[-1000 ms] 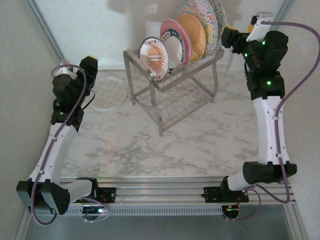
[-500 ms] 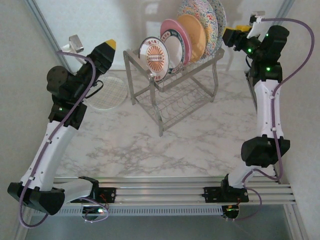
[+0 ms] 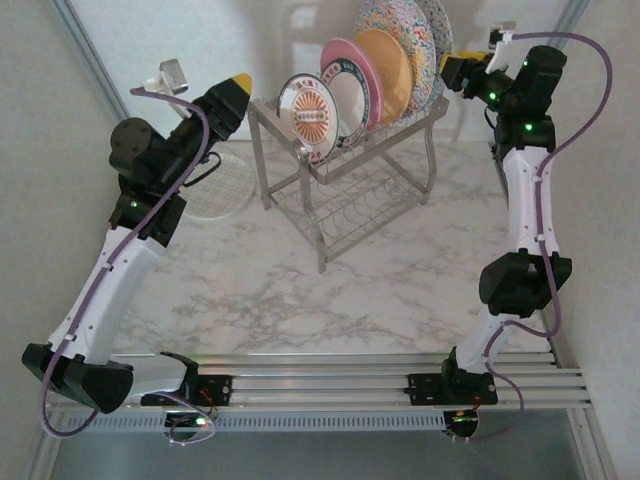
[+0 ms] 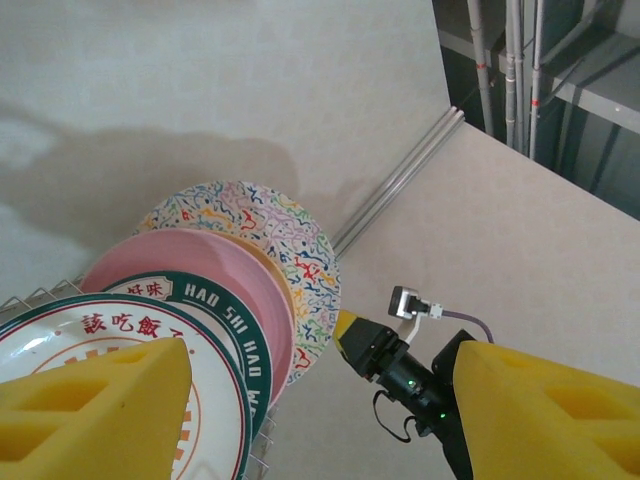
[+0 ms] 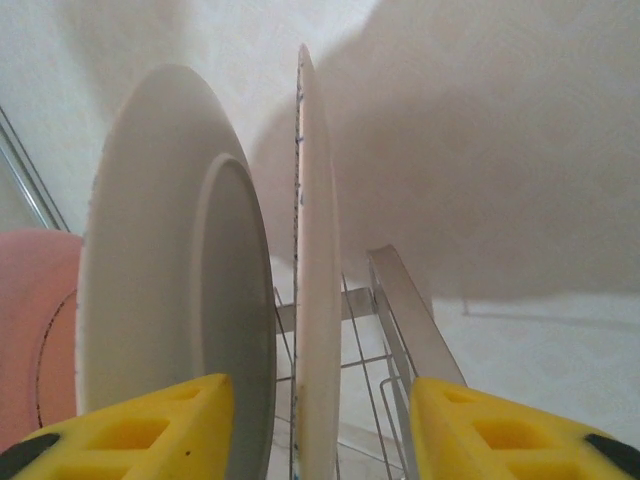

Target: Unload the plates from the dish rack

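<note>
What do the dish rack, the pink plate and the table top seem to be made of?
Dish rack: probably metal, silver wire and tubes with a dull shine. Pink plate: likely glazed ceramic, smooth and glossy. Table top: marble look, white with grey veins; stone or laminate, cannot tell.

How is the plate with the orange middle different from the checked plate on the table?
The orange-middle plate stands on edge in the dish rack; the checked plate lies flat on the table. The orange-middle plate has a bold orange medallion; the checked plate has thin grid lines. Both are round and whitish.
</note>
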Tool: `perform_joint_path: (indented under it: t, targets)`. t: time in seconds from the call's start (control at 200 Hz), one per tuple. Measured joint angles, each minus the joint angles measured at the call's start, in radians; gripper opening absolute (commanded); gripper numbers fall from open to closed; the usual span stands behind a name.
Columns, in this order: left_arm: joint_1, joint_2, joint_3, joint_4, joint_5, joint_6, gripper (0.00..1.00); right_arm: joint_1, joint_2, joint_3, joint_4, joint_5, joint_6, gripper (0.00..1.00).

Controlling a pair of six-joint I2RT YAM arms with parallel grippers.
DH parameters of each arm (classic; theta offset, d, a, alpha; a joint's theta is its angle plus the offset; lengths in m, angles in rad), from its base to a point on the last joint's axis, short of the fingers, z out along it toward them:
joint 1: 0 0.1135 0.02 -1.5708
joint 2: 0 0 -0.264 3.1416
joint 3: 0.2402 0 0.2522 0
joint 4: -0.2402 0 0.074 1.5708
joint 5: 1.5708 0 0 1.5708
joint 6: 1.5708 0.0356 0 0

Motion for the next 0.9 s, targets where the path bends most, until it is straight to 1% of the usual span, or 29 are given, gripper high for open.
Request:
perform_joint_path:
  t: [0.25,0.496,0.901]
  targets:
    - [-0.010,0.010,0.000,0.002,-0.001,0.000,0.69,0.003,0.046,0.030,0.003,-0.007,0.020,0.45]
    - [-0.017,0.023,0.008,0.004,-0.001,0.000,0.69,0.027,0.085,0.054,0.005,-0.007,0.027,0.42]
    - [-0.026,0.023,0.014,0.010,-0.001,0.000,0.68,0.060,0.130,0.082,0.013,-0.007,0.047,0.29]
